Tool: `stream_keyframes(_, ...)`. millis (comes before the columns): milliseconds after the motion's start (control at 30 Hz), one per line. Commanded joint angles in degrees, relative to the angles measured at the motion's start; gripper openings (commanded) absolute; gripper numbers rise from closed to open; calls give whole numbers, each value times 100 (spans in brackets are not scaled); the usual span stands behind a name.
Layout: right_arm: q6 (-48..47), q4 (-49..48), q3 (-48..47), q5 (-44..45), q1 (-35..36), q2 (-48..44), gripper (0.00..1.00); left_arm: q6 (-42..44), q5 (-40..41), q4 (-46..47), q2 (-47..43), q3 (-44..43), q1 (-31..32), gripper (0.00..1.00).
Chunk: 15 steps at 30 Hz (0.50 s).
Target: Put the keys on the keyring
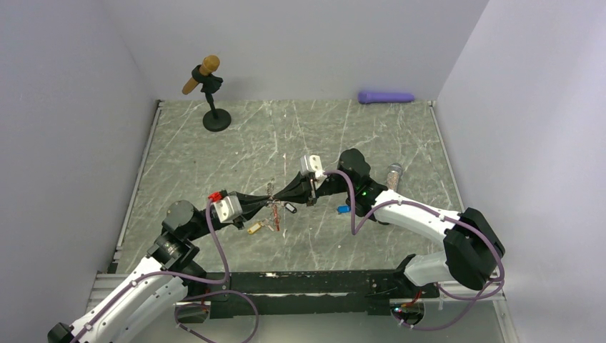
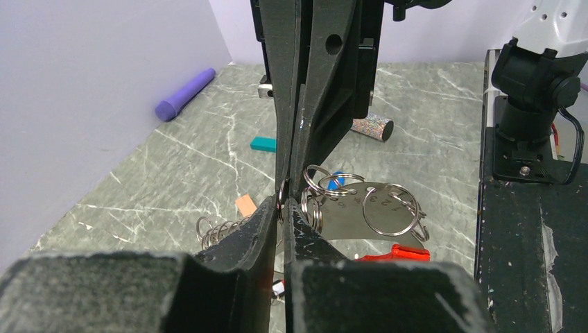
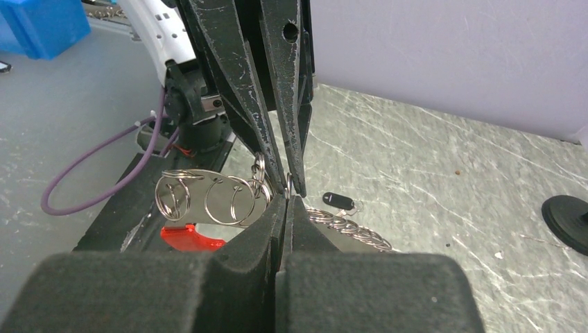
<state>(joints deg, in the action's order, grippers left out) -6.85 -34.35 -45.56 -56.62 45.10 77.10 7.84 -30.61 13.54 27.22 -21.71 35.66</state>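
Two robot arms meet tip to tip above the middle of a grey-green marbled desk (image 1: 214, 157).

The right end effector (image 3: 286, 201) is clamped fully closed. The left end effector (image 2: 282, 207) has its jaws almost together, with only a thin slit between them. Both appear to pinch the same small silver split ring (image 2: 281, 196), though how firmly the left one holds it cannot be told.

Beside that ring hangs the keyring, a curved red plastic clip (image 2: 395, 253) with a flat silver metal tag (image 2: 353, 208) carrying at least two larger rings. A chain of linked silver rings (image 3: 353, 232) trails from it towards the desk.

The step in hand looks like working a key's ring onto the keyring. Doing it well probably means one end effector holding the thin ring steady at the very tips while the other makes small, aligned moves. The wire is slippery and could twist out of the pads, so the hanging bunch should not be allowed to swing.

Three keys are in view:
- A yellow-tagged key (image 1: 252, 230) sits near and left of the tips.
- A black-tagged key (image 3: 338, 202) sits just beside the chain.
- A blue-tagged key (image 1: 343, 209) sits to the right, beneath the right arm.

Whether any of the three is already attached cannot be told.

There is also one of each of these:
- a teal block (image 2: 263, 143)
- a tan block (image 2: 245, 205)
- a purple cylinder (image 1: 386, 96)
- a glittery cylinder (image 2: 371, 127)
- a black stand (image 1: 216, 120)
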Motion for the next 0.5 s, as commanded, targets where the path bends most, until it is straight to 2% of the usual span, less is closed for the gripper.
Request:
stream_keyframes(0,33,-377,-90,-34,12,-136,0,-70,-219,211,52,-48,-9,13)
stream_keyframes(133,73,-403,-73,-46,13,-130,0,-71,-257,234,113,-66,-11,0)
stream_keyframes(333,88,-390,-46,-27,12,-144,0,-73,-117,176,70,-62,-6,0)
stream_keyframes(467,52,-356,-3,58,8,-192,21,8,87,32,-133,-36,-6,0)
